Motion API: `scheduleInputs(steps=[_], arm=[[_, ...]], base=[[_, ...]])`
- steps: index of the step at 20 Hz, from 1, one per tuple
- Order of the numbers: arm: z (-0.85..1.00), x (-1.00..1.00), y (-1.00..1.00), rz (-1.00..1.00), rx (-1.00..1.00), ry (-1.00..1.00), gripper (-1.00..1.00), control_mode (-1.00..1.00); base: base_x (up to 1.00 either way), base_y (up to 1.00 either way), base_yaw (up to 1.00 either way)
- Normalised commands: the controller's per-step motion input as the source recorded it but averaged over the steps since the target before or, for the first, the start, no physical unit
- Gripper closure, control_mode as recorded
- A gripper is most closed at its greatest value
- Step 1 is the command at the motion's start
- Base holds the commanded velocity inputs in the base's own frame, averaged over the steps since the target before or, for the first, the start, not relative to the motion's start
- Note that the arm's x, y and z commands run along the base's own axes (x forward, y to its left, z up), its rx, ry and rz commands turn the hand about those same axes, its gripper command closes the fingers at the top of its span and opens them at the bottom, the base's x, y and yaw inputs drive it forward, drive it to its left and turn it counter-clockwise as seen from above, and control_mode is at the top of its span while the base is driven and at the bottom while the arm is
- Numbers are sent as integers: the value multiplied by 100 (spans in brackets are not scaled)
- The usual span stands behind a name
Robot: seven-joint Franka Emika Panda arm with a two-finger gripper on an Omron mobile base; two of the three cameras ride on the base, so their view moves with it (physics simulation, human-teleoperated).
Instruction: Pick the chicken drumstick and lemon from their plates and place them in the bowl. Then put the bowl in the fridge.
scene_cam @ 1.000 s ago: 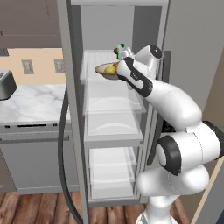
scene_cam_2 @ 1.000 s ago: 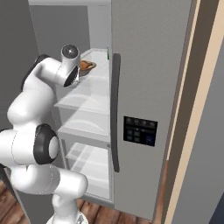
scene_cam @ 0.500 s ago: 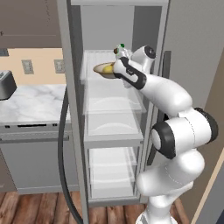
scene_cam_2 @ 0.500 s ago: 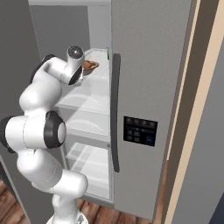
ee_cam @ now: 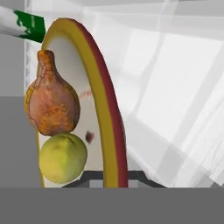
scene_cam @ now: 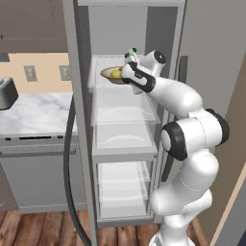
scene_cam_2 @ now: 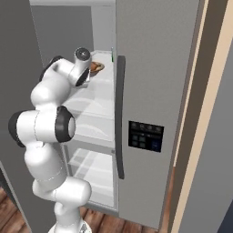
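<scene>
You face the fridge [scene_cam: 125, 144], a tall grey cabinet with its door swung open and white shelves stacked inside. The white arm reaches up and in toward the top shelf [scene_cam: 122, 93].

At the end of the arm, the gripper [scene_cam: 126, 73] is clamped tight on the near rim of the bowl [scene_cam: 111, 75], holding it just above the top shelf, inside the fridge opening. In the hand view the bowl [ee_cam: 111, 127] stands on edge across the picture because the camera is rolled; its tan rim runs straight down between the two dark finger tips.

Inside the bowl lie the chicken drumstick [ee_cam: 51, 103] and the lemon [ee_cam: 62, 158], touching each other against the cream inner surface.

Judging by its look, the bowl is rigid and probably ceramic, so it will not flex but could chip if you knock it on the shelf edge. It is held by one thin rim, so the weight hangs off the fingers and it may tip. The lemon is round and free to roll; the drumstick is uneven and should stay put better. Keep the bowl level as you lower it.

You cannot see whether the bowl's underside touches the shelf. The finger tips are mostly cut off at the bottom of the hand view. A green-and-white object [ee_cam: 24, 22] at the top corner is cropped and cannot be identified.
</scene>
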Motion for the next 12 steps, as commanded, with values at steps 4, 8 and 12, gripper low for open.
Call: scheduleInputs(steps=[4, 8, 12], arm=[[-11, 29, 0, 0, 0, 1, 100, -100], [-12, 23, 0, 0, -1, 0, 100, -100], [-4, 29, 0, 0, -4, 0, 100, -100]], base=[[0, 0, 0], [0, 0, 0], [0, 0, 0]])
